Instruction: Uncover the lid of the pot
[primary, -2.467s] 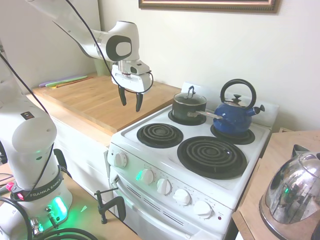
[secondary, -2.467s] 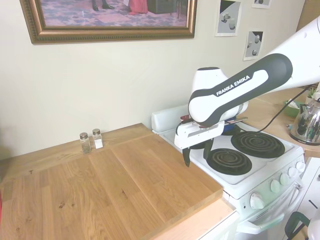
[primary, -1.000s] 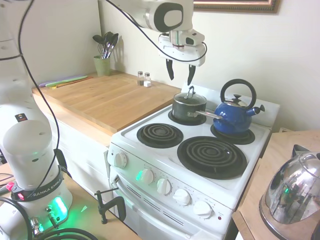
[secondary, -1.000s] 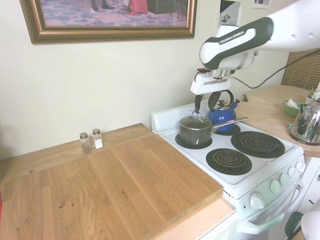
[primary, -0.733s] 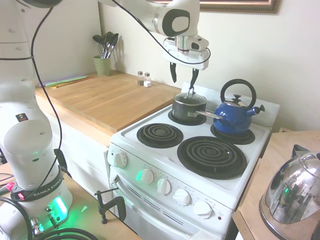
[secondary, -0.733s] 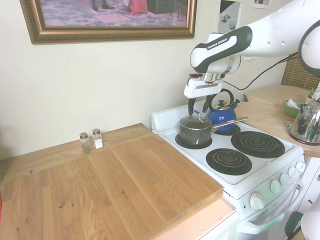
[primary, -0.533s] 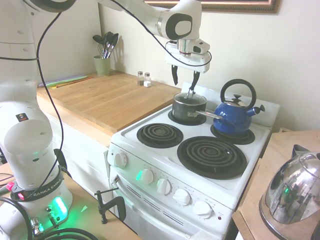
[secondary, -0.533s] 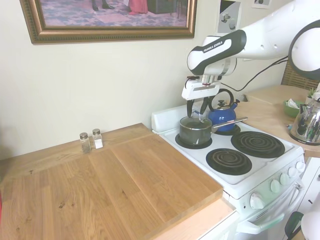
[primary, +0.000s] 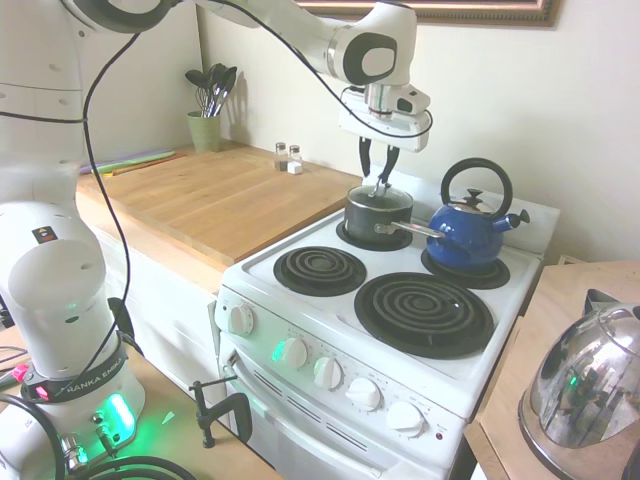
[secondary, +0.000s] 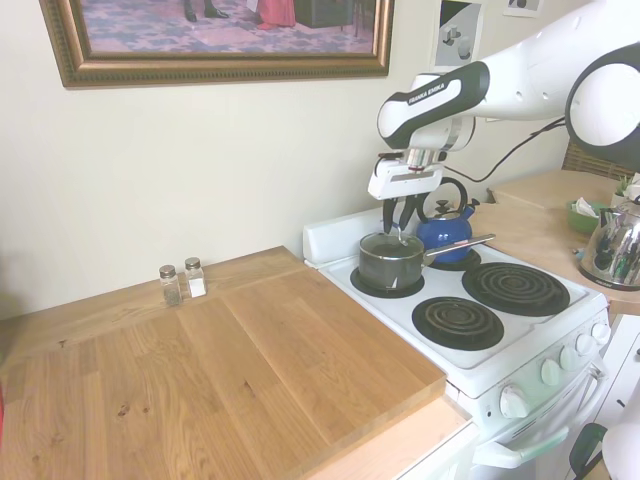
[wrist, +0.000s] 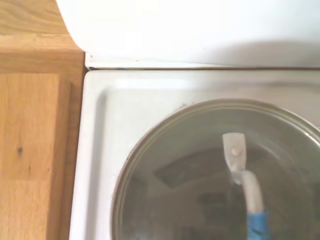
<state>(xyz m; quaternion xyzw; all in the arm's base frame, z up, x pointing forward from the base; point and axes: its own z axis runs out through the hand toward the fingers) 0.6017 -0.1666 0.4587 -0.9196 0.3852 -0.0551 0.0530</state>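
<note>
Lid (primary: 379, 195): we see it seated on the pot (primary: 377, 217), back-left burner, beside the blue kettle (primary: 470, 226).
Handling: we judge it light, rigid, breakable glass.
Hold: its upright loop handle (wrist: 240, 167).
Gripper (primary: 378, 173): jaws narrow, around that loop; contact unclear.

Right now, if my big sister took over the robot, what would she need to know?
Gripper: right over the lid's loop handle, fingers close together around it. I can't tell from the pictures whether they have pinched it yet.
Lid: sitting flat on the pot, nothing lifted.
Pot: on the back burner nearest the wooden counter, its long handle pointing toward the blue kettle on the burner beside it.
Done: the arm has reached the lid handle.
Left: make sure the handle is gripped, lift the lid straight up and put it down somewhere, likely on the counter.
</note>
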